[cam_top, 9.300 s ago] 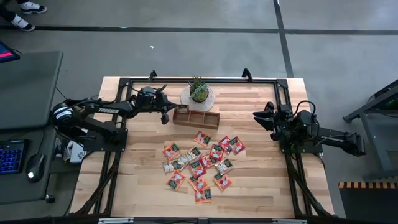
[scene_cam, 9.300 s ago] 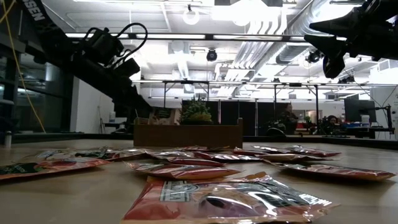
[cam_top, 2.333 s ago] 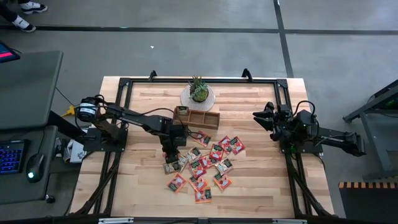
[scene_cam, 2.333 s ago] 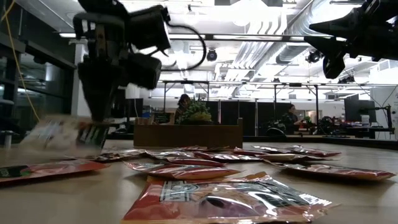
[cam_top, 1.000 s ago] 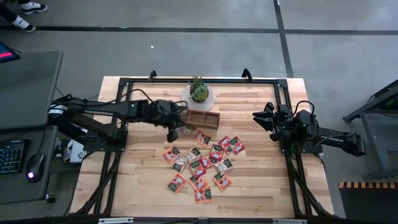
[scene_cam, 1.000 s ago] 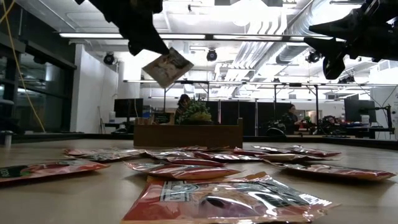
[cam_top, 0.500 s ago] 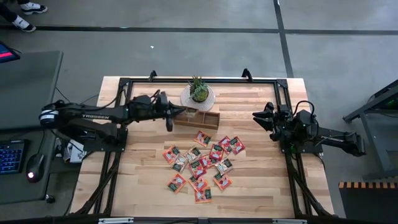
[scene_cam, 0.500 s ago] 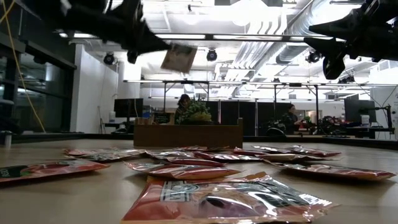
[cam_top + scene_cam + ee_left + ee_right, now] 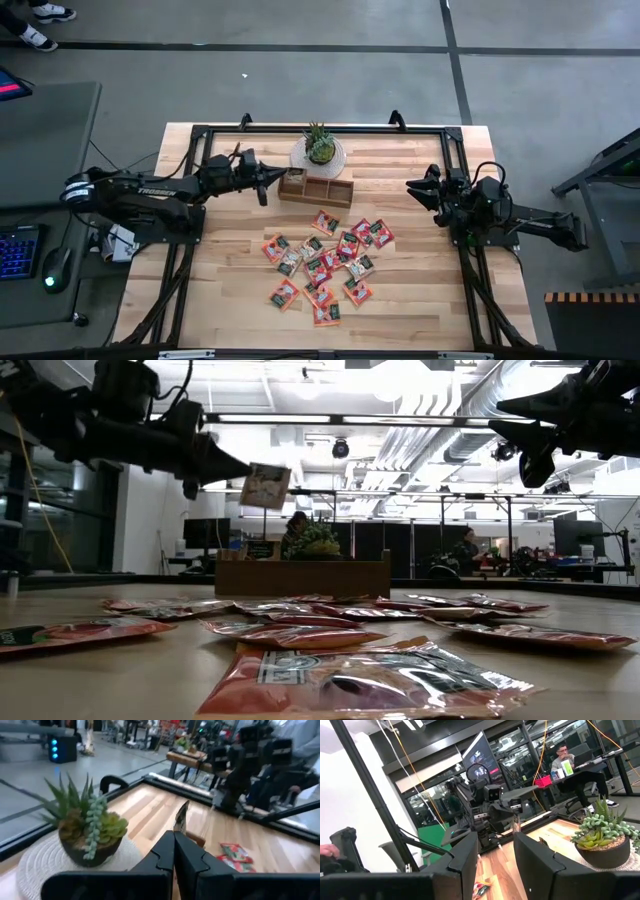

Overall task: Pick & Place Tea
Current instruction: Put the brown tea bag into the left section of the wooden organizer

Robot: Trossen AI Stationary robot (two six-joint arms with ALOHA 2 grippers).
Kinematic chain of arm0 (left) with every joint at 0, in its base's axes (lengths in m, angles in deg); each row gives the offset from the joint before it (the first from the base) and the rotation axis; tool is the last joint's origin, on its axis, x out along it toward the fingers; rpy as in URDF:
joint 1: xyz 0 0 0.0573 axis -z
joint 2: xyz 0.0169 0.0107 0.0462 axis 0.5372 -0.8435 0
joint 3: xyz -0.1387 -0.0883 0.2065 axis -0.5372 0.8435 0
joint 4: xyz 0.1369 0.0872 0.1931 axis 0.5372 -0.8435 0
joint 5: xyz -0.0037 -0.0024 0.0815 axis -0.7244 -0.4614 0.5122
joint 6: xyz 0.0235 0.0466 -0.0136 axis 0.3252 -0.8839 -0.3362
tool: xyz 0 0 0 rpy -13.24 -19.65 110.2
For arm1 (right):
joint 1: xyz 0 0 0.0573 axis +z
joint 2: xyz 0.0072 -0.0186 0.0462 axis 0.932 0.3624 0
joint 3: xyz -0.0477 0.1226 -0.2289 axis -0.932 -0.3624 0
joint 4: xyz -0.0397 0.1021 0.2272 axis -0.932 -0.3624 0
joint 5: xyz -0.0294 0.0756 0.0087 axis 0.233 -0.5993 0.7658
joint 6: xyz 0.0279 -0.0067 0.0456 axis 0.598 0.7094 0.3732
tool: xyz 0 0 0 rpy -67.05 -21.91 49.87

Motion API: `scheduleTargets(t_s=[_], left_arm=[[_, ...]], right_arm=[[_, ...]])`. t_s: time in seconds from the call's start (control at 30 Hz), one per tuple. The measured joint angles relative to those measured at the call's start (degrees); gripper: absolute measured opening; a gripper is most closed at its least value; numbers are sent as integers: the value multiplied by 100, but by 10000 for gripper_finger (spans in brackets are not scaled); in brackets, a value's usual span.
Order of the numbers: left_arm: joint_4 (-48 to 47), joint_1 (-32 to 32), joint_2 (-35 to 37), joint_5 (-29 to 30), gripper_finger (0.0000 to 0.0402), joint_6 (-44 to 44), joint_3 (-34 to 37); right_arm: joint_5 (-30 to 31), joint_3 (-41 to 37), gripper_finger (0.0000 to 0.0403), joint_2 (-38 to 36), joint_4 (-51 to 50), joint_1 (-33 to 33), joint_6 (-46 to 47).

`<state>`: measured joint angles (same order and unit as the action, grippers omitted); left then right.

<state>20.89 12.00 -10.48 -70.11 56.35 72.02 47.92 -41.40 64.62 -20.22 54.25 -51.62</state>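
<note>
My left tool (image 9: 268, 180) is pinching one flat square sachet (image 9: 264, 486) above the wooden tray's (image 9: 316, 190) end; glossy red-orange tea (image 9: 322, 263) is lying scattered on the plank table (image 9: 420, 290). My right tool (image 9: 418, 187) is waiting, fingers apart.

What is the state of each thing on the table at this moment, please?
Left gripper: raised near the tray's left end, jaws shut on one sachet.
Held sachet: in the air, tilted.
Other sachets: one in the tray, the rest lying flat, scattered on the table.
Wooden tray: upright; one sachet in its left end.
Potted plant: upright on its mat.
Right gripper: waiting at the right side, jaws open.
</note>
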Motion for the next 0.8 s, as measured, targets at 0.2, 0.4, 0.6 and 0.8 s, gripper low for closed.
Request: scheduleTargets(t_s=[0.2,0.4,0.6,0.8], left_arm=[[282,-350,2,-419,0,22,138],[266,-717,0,-669,0,22,310],[252,-931,-6,-698,0,-38,342],[432,-951,-402,-738,0,-58,344]], right_arm=[[-2,1,124,0,0,1,0],[0,1,124,1,-2,0,-1],[-2,0,124,2,0,0,1],[-2,2,124,0,0,2,-1]])
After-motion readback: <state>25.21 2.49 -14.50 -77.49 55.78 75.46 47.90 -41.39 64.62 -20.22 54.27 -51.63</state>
